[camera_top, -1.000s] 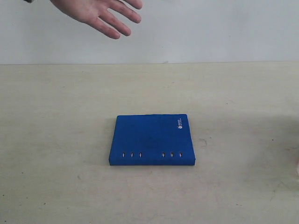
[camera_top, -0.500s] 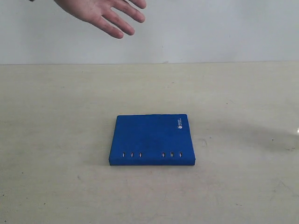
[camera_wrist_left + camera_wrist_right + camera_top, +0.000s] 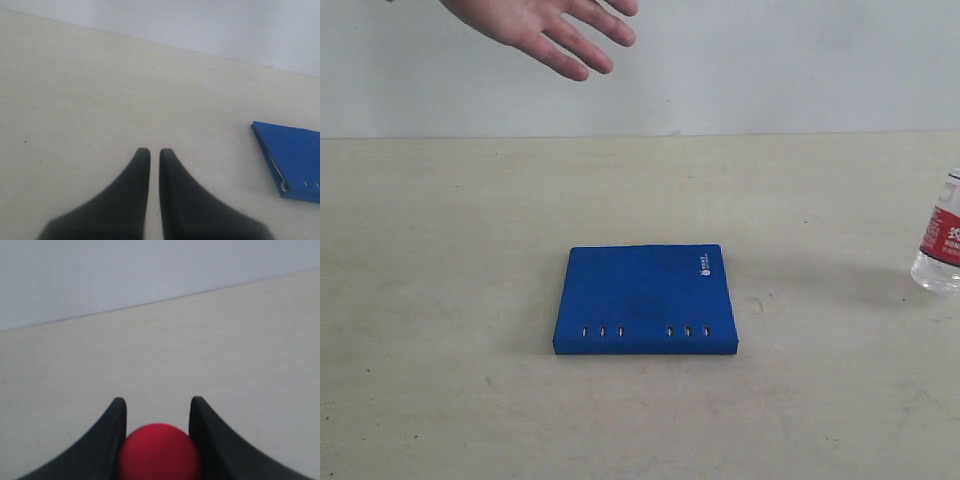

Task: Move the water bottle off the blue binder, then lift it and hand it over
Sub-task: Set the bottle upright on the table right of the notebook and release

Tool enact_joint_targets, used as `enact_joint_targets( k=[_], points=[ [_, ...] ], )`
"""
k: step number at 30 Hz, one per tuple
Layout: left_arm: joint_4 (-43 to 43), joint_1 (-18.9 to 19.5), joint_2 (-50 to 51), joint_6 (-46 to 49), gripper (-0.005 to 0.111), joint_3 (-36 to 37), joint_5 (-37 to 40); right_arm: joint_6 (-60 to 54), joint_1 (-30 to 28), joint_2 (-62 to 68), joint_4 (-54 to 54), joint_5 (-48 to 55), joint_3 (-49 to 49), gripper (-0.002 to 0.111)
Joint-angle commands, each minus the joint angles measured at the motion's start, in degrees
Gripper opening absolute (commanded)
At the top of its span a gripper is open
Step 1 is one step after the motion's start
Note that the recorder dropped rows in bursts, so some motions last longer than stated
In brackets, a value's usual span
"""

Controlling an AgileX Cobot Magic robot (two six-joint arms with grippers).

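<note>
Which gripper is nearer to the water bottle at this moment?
Right. The right gripper grips the water bottle by its red cap. The left gripper is shut over bare table beside the blue binder, with no bottle in its view.

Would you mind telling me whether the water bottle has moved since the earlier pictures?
Yes. The water bottle has come in from the right edge, towards the unmoved blue binder.
</note>
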Motion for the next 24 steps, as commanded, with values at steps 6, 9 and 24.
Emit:
enact_joint_targets(
  k=[6,9,24],
  points=[
    [0.1,-0.3,-0.2,-0.3,0.007,0.2,-0.4,-23.6,7.0,-0.4,0.8,-7.4,-0.3,0.000],
    [0.1,-0.3,-0.2,-0.3,0.007,0.2,-0.4,-28.0,8.3,-0.4,1.8,-10.6,-0.3,0.000],
    [0.1,-0.3,-0.2,-0.3,0.007,0.2,-0.4,-22.3,8.6,-0.1,2.2,-11.3,0.1,0.044]
  ],
)
